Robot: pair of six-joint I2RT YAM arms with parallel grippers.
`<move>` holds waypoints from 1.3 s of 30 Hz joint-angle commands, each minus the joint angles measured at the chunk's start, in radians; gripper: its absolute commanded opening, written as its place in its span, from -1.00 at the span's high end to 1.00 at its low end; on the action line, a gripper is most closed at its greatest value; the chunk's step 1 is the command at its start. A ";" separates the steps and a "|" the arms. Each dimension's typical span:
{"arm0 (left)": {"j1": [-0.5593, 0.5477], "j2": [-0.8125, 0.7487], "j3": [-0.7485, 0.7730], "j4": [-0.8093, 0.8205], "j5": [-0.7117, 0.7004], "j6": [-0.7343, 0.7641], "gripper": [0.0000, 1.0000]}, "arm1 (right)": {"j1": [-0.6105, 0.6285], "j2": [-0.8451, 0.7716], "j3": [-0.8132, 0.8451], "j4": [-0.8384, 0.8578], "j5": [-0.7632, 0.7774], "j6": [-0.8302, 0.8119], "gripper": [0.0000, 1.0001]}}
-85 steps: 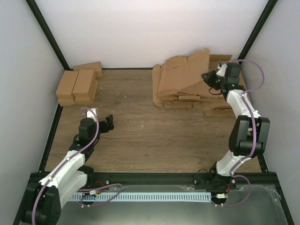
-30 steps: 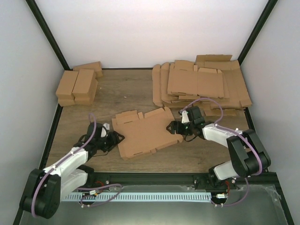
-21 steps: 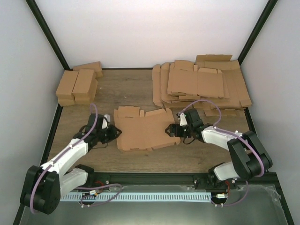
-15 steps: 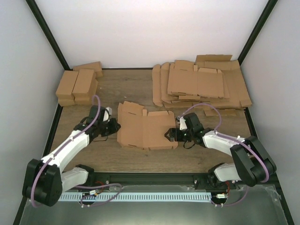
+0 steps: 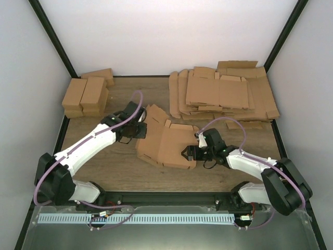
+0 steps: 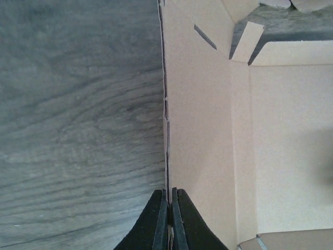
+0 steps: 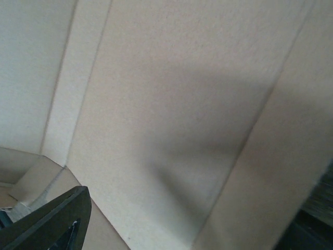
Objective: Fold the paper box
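Note:
The paper box [image 5: 169,146] is a brown die-cut sheet lying mid-table, its left panel raised. My left gripper [image 5: 141,130] is at that raised left edge. In the left wrist view the gripper [image 6: 169,191] is shut on the thin cardboard edge, with the sheet's inner face [image 6: 208,130] to the right and bare wood to the left. My right gripper [image 5: 188,152] sits low at the sheet's right edge, open. The right wrist view is filled by creased cardboard [image 7: 171,104], with one dark finger [image 7: 52,224] at the bottom left.
A heap of flat brown blanks [image 5: 223,96] covers the back right. Finished brown boxes [image 5: 86,94] are grouped at the back left. White walls and black frame posts [image 5: 52,41] close in the wooden table [image 5: 125,172].
My left arm has swung in from the left, and its gripper has shut on the sheet's left edge and lifted that panel. The sheet has turned and shifted. The right gripper has stayed at the right edge.

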 commanded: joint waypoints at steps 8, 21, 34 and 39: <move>-0.237 0.054 0.129 -0.183 -0.512 0.187 0.92 | 0.010 -0.073 0.035 -0.068 0.161 0.014 -0.89; -0.542 0.165 0.168 -0.186 -0.863 0.190 0.92 | 0.010 0.055 -0.039 0.204 -0.140 0.040 0.29; -0.646 0.273 0.224 -0.186 -0.851 0.157 0.92 | 0.010 0.307 -0.101 0.473 -0.248 0.121 0.73; -0.648 0.277 0.179 -0.132 -0.760 0.160 0.90 | 0.010 0.338 -0.105 0.523 -0.254 0.142 0.74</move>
